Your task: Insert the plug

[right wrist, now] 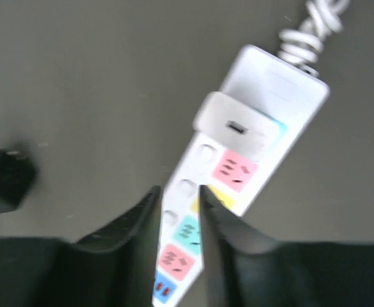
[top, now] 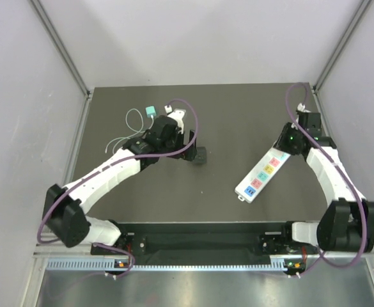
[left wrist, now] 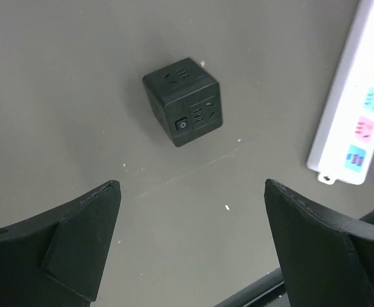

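Your left gripper [left wrist: 193,246] hung wide-jawed above the small black plastic cube plug [left wrist: 183,101], probably light, rigid, best pinched across flat sides.

A dark grey table [top: 231,121] carries a black cube plug [top: 200,155] near its middle and a white power strip [top: 261,174] (coloured sockets) lying diagonally to the right. A teal connector [top: 150,111] with thin pale wires [top: 130,121] lies far left.

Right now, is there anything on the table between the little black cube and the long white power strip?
No. In the top view, only bare dark table lies between the black cube and the white power strip.
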{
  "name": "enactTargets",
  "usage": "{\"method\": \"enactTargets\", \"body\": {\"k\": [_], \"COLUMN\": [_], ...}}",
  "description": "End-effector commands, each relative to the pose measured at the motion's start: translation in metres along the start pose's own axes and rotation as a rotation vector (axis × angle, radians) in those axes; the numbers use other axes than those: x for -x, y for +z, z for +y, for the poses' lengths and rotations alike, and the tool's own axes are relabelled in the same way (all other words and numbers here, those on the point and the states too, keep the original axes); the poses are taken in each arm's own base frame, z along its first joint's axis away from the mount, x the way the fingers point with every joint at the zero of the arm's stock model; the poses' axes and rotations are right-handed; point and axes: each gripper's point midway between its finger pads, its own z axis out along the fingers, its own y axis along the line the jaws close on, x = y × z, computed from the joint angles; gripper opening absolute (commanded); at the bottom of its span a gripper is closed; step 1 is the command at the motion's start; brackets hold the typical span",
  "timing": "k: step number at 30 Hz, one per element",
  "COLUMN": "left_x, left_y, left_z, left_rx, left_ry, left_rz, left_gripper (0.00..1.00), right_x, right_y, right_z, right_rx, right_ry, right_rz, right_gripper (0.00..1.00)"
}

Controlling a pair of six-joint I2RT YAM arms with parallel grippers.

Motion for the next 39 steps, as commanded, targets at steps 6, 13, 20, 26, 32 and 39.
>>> {"method": "enactTargets", "body": {"k": [6, 13, 20, 26, 32, 39], "left_x": [-0.009, -0.009, -0.005, 0.034, 0.055, 0.037], "left_y": [0.054, 0.076, 0.076, 0.037, 0.006, -0.016], "left_z": [-0.001, 0.002, -0.007, 0.005, 0.107, 0.172], "left_rx": [0.088, 0.172, 0.170, 0.155, 0.194, 0.225], "left_ry": [0.033, 0.045, 0.021, -0.037, -0.365, -0.605], "left_rz": [0.142, 0.183, 0.175, 0.115, 0.001, -0.107], "left_gripper": [0.98, 0.98, 0.96, 0.97, 0.98, 0.98], "right_x": [0.023, 0.023, 0.018, 0.011, -0.019, -0.049], "right_y": [-0.068, -0.079, -0.077, -0.064, -0.048, -0.033], "right_z": [0.058, 0.062, 0.068, 0.081, 0.134, 0.191], "right_rx": [0.339, 0.372, 0.419, 0.346, 0.342, 0.308], "right_ry": [-0.154, -0.162, -0.165, -0.125, -0.151, -0.205], "right_rz": [-0.229, -0.276, -0.285, -0.298, -0.305, -0.257], "right_gripper": [0.68, 0.90, 1.00, 1.00, 1.00, 1.00]}}
